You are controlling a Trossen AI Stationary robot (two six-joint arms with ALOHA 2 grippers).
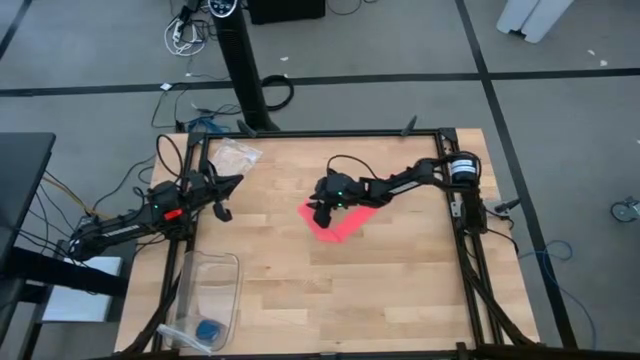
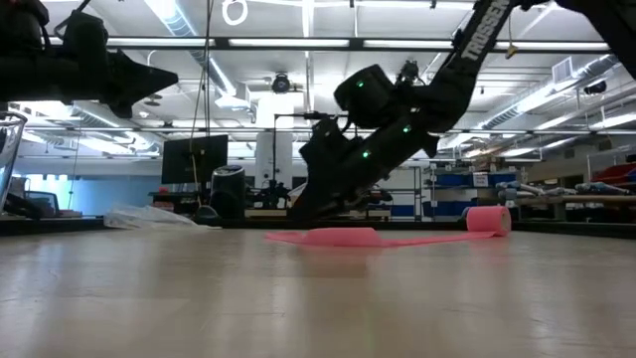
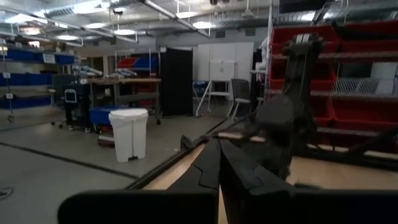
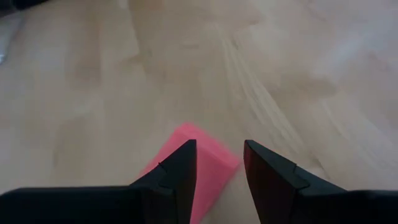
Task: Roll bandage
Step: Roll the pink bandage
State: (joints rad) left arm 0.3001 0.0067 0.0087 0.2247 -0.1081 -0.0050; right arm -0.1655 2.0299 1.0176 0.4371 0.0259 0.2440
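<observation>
where right tool [image 4: 219,163] hovers, bandage [image 1: 335,228] v-bent

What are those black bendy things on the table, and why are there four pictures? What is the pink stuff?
Those are two robot arms, each ending in a two-finger pincher called a gripper. One picture looks down from above, one peeks across from table height, and two come from tiny cameras on the arms' wrists. The pink stuff is a stretchy bandage lying flat on the wooden table, with a small rolled-up end. The right gripper is low over one end of it, fingers open, holding nothing yet. The left gripper waits near the table's left edge, fingers shut. Nearby lie a crinkly clear bag and a clear box with a small blue thing inside.
</observation>
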